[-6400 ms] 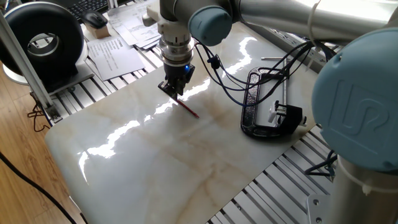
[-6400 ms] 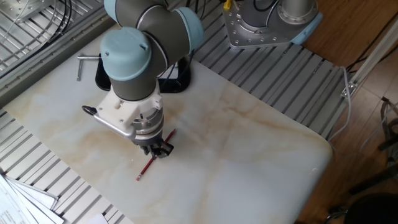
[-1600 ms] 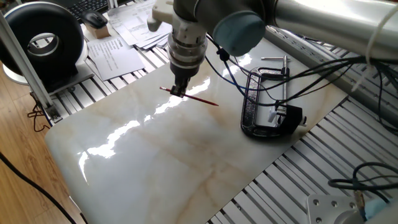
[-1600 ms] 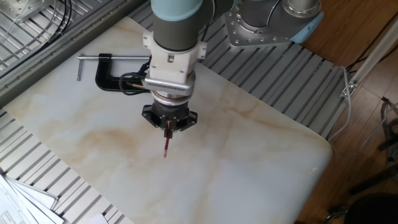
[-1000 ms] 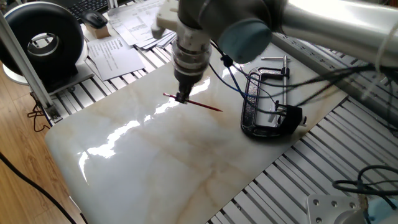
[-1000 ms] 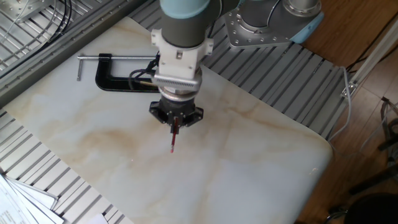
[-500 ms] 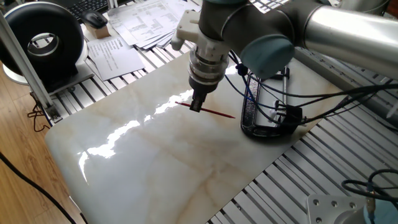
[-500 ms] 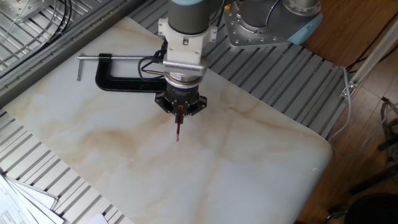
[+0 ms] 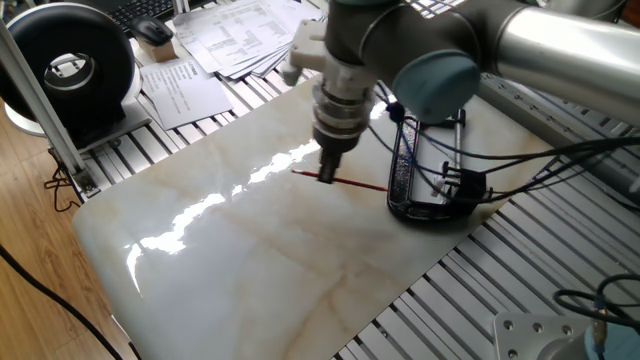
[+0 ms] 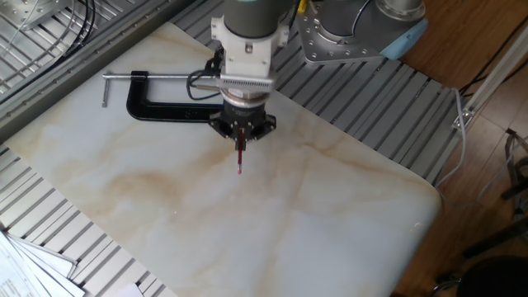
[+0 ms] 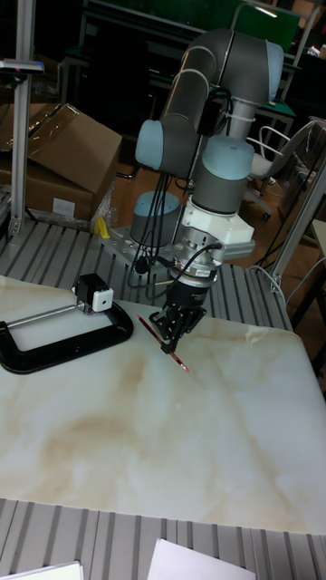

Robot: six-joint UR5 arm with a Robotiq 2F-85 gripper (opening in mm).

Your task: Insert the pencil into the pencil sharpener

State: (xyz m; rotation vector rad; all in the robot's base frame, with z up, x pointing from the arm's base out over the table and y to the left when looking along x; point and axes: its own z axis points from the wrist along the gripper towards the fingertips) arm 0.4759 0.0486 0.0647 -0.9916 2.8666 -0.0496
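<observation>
My gripper (image 9: pixel 328 173) is shut on the thin red pencil (image 9: pixel 362 185) near its middle and holds it just above the marble slab, roughly level. One end of the pencil points toward the clamp. In the other fixed view the pencil (image 10: pixel 239 162) sticks out below the gripper (image 10: pixel 240 137). The pencil sharpener (image 9: pixel 463 184), a small black block with a whitish patch, sits in the C-clamp's mouth. In the tall fixed view the sharpener (image 11: pixel 94 294) is to the left of the gripper (image 11: pixel 172 338) and pencil (image 11: pixel 182 362), a short gap away.
The large black C-clamp (image 9: pixel 404 170) with its silver screw (image 10: pixel 136 77) lies on the marble slab (image 9: pixel 250 260). Black cables (image 9: pixel 520 165) hang over the clamp. Papers (image 9: pixel 185 85) and a black round device (image 9: pixel 70 65) sit beyond the slab's left corner.
The gripper has carried the pencil up off the slab, turned it, and moved steadily toward the clamp and sharpener. The clamp has not moved.
</observation>
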